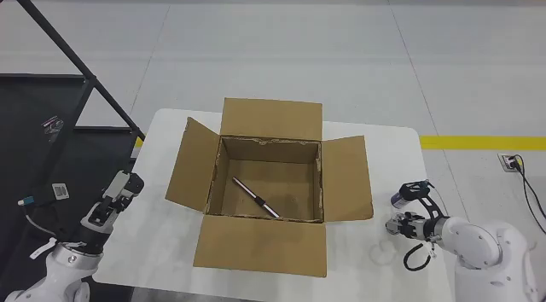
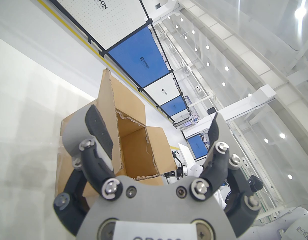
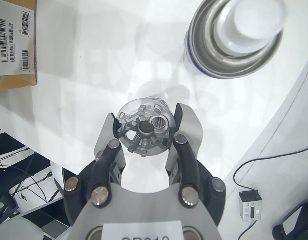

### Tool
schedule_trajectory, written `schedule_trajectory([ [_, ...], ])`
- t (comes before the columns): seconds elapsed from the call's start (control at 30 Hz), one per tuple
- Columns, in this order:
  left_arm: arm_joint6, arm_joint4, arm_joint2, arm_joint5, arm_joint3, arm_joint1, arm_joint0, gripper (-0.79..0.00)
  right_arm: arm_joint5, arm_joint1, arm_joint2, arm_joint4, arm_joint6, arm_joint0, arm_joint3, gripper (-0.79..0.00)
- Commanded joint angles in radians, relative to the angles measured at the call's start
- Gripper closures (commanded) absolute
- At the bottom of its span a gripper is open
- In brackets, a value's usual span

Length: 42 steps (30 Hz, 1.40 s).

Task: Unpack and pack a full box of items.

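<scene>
An open cardboard box [image 1: 260, 246] stands mid-table with its flaps spread, and a slim dark pen-like item [image 1: 256, 197] lies on its floor. My right gripper [image 3: 146, 122] is just above the white table to the right of the box [image 3: 13, 33], shut on a round metal gear-like part [image 3: 144, 131]. In the top view this gripper [image 1: 408, 217] is near the table's right front corner. A metal can with a white cap [image 3: 234, 31] stands upright just beyond it. My left gripper [image 2: 156, 131] is open and holds nothing, at the table's left edge [image 1: 128, 187], facing the box [image 2: 136, 146].
The white table [image 1: 384, 144] has bare surface to both sides of the box. A black frame [image 1: 77, 72] rises at the left beyond the table. A cable and a small power adapter [image 3: 250, 207] lie on the floor past the right edge.
</scene>
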<state>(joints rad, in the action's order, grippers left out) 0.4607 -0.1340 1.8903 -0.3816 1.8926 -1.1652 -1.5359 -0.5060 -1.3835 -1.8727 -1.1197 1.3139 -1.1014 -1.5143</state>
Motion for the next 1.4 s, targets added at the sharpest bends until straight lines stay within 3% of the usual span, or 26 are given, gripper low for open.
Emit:
schedule_trajectory([
  [0.0, 0.000, 0.000, 0.000, 0.000, 0.000, 0.000, 0.000, -0.785, -0.002, 0.006, 0.003, 0.001, -0.002, 0.002, 0.007, -0.372],
  [0.33, 0.000, 0.000, 0.000, 0.000, 0.000, 0.000, 0.000, -0.785, -0.001, 0.037, 0.025, 0.034, 0.000, 0.025, 0.037, -0.606],
  [0.4, 0.000, 0.000, 0.000, 0.000, 0.000, 0.000, 0.000, -0.785, 0.003, 0.043, 0.030, 0.041, 0.003, 0.028, 0.036, -0.686],
  [0.5, 0.000, 0.000, 0.000, 0.000, 0.000, 0.000, 0.000, -0.785, -0.005, 0.053, 0.024, 0.070, -0.005, 0.021, -0.004, -0.699],
  [0.57, 0.000, 0.000, 0.000, 0.000, 0.000, 0.000, 0.000, -0.785, -0.013, 0.059, 0.008, 0.112, -0.013, -0.005, -0.085, -0.727],
  [0.6, 0.000, 0.000, 0.000, 0.000, 0.000, 0.000, 0.000, -0.785, -0.015, 0.061, 0.000, 0.140, -0.016, -0.023, -0.143, -0.785],
  [0.77, 0.000, 0.000, 0.000, 0.000, 0.000, 0.000, 0.000, -0.785, 0.080, 0.065, -0.016, 0.225, -0.061, -0.119, -0.484, -0.785],
  [0.9, 0.000, 0.000, 0.000, 0.000, 0.000, 0.000, 0.000, -0.785, 0.125, 0.064, 0.092, 0.287, -0.112, -0.111, -0.622, -0.785],
  [1.07, 0.000, 0.000, 0.000, 0.000, 0.000, 0.000, 0.000, -0.785, 0.179, 0.058, 0.406, 0.181, -0.043, 0.121, -0.472, -0.785],
  [1.37, -0.050, -0.046, 0.052, -0.027, -0.034, -0.002, -0.058, -0.785, 0.309, -0.041, 0.936, 0.213, -0.067, 0.618, 0.140, -0.785],
])
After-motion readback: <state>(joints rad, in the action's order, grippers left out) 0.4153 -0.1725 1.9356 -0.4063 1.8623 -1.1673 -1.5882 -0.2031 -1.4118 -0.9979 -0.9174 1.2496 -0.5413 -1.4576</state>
